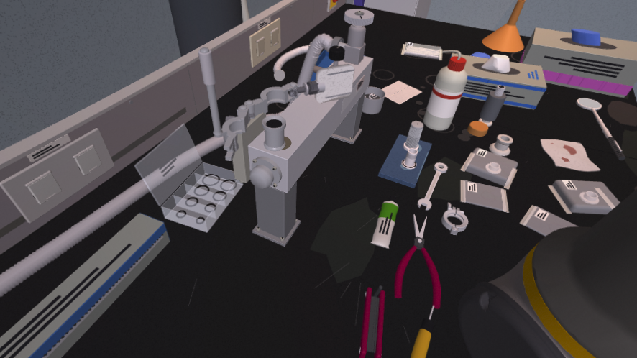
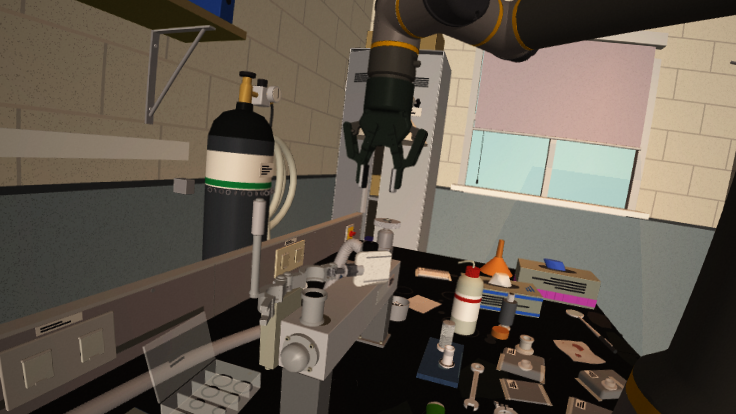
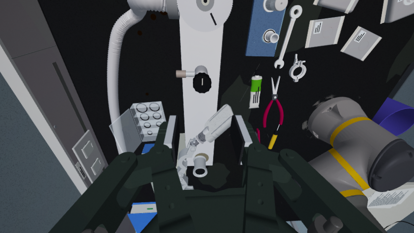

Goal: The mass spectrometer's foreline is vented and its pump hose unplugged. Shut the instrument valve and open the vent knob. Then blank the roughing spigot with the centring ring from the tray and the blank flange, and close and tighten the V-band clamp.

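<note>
The grey instrument block [image 1: 307, 129] stands on two legs on the black bench, and my gripper [image 2: 380, 177] hangs open and empty high above its far end. On the block's top sit the instrument valve handwheel [image 1: 358, 18], the black vent knob [image 1: 337, 53] and, at the near end, the open roughing spigot [image 1: 274, 132]. The V-band clamp [image 1: 249, 113] hangs open beside the spigot, its flat wing handle [image 1: 332, 83] lying over the block. A clear tray [image 1: 202, 196] left of the block holds several centring rings. The blank flange [image 1: 410, 158] stands on a blue pad [image 1: 406, 161].
A corrugated hose [image 1: 89, 222] runs along the wall rail left of the block. Right of the block lie a grease tube [image 1: 385, 223], a spanner [image 1: 432, 185], a spare clamp [image 1: 454, 219], red pliers [image 1: 418, 260], a wash bottle [image 1: 445, 95] and several grey packets.
</note>
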Motion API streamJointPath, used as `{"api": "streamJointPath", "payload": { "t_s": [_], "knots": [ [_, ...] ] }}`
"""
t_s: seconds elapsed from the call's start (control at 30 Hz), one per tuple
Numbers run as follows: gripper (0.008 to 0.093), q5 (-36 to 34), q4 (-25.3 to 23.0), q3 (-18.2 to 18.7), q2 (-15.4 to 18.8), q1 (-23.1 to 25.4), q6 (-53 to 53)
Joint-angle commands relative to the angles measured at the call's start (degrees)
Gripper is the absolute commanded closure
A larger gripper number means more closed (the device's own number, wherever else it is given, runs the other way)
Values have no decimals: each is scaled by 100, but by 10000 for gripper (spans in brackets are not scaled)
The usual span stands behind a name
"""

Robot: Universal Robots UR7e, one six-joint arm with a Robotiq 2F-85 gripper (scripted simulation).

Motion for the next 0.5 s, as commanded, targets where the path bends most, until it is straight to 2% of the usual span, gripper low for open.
{"api": "streamJointPath", "payload": {
  "t_s": [0.0, 0.1, 0.17, 0.47],
  "knots": [
    [484, 0, -202, 224, 20, -2, 1],
    [484, 0, -809, 772, 76, 0, 3],
    [484, 1, -1070, 982, 115, 1, 4],
    [484, 1, -1206, 1083, 129, 4, 6]
  ]
}}
